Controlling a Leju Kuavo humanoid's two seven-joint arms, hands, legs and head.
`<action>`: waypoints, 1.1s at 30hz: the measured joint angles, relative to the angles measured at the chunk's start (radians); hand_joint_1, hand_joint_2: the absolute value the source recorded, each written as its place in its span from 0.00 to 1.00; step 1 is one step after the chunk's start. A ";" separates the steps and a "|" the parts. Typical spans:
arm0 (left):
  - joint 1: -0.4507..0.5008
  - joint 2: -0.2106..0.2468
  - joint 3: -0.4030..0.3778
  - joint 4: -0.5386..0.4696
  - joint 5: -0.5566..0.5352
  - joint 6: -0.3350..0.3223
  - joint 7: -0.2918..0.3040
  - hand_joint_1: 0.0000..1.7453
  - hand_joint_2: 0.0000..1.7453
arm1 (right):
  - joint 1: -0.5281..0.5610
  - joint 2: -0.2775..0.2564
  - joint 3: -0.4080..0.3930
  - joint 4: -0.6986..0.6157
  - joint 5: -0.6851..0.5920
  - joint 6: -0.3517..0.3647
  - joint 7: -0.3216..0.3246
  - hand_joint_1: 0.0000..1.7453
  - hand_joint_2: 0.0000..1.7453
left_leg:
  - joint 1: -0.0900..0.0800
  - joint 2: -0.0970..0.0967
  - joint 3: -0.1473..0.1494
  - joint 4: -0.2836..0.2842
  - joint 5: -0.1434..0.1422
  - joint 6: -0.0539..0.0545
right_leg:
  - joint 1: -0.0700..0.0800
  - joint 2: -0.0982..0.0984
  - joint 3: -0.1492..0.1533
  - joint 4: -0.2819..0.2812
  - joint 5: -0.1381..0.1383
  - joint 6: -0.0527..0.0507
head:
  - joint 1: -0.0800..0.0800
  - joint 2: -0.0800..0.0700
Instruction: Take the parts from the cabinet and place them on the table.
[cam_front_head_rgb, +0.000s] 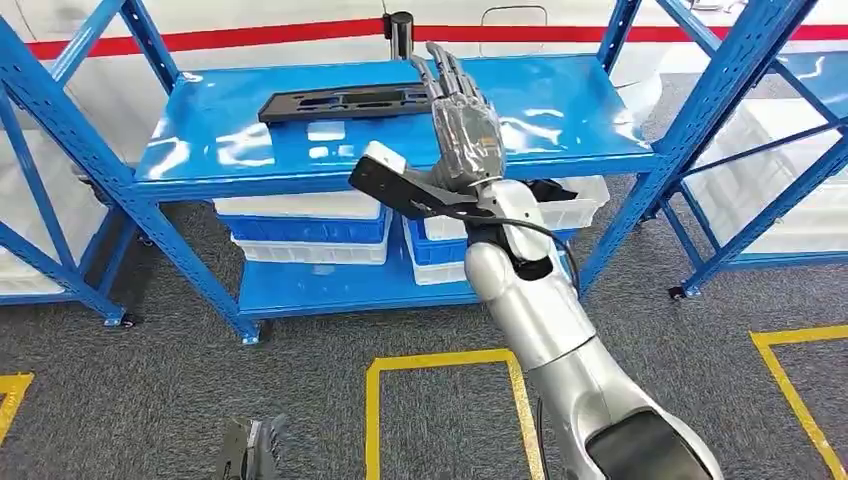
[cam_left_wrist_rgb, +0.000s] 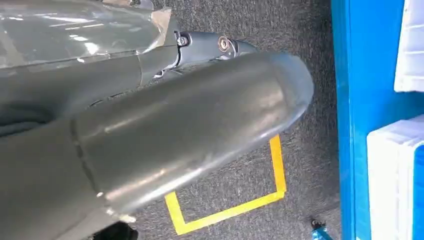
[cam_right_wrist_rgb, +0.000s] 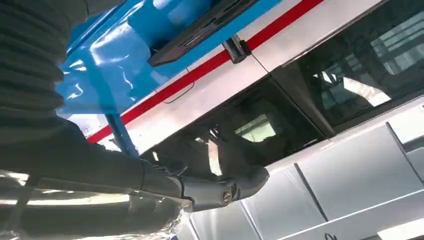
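1. Left hand (cam_front_head_rgb: 252, 448): low over the grey carpet floor (cam_front_head_rgb: 150, 390), near a yellow tape square (cam_front_head_rgb: 445, 360); whether it is clenched or released cannot be told.
2. Right hand (cam_front_head_rgb: 462, 125): raised over the blue metal shelf (cam_front_head_rgb: 560, 110), fingers extended and apart, grasping nothing.
3. Flat black slotted plastic part (cam_front_head_rgb: 345, 102): lying on that shelf, just beside the right hand's fingers.
4. White and blue plastic bins (cam_front_head_rgb: 310, 235): stacked beneath.

The head view looks forward and down from high up at the blue shelf (cam_front_head_rgb: 400, 130) and carpet. The left wrist view sits close behind its hand (cam_left_wrist_rgb: 150, 140), facing the floor beside the shelf. The right wrist view shares the shelf, tilted toward the wall.
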 joint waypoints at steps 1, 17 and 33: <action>0.000 0.000 0.002 0.000 0.002 0.000 -0.003 0.00 0.00 | -0.007 0.001 0.000 0.005 -0.005 -0.001 -0.001 0.00 1.00 | 0.000 0.000 -0.001 -0.003 0.000 0.005 | 0.001 0.000 0.001 -0.006 0.002 0.004 | 0.000 0.000; 0.003 0.000 0.011 0.000 0.011 0.009 -0.022 0.00 0.00 | -0.039 0.004 0.005 0.071 -0.049 -0.013 -0.018 0.00 1.00 | 0.012 -0.006 0.011 -0.007 -0.017 -0.012 | 0.008 0.004 -0.103 0.025 0.070 -0.024 | 0.006 0.000; 0.009 -0.001 0.024 0.002 0.018 0.039 -0.033 0.00 0.00 | -0.054 0.023 0.005 0.131 -0.075 -0.047 -0.053 0.00 1.00 | 0.032 0.005 -0.044 -0.018 0.048 -0.006 | 0.015 0.004 -0.079 0.028 0.032 -0.012 | 0.001 0.000</action>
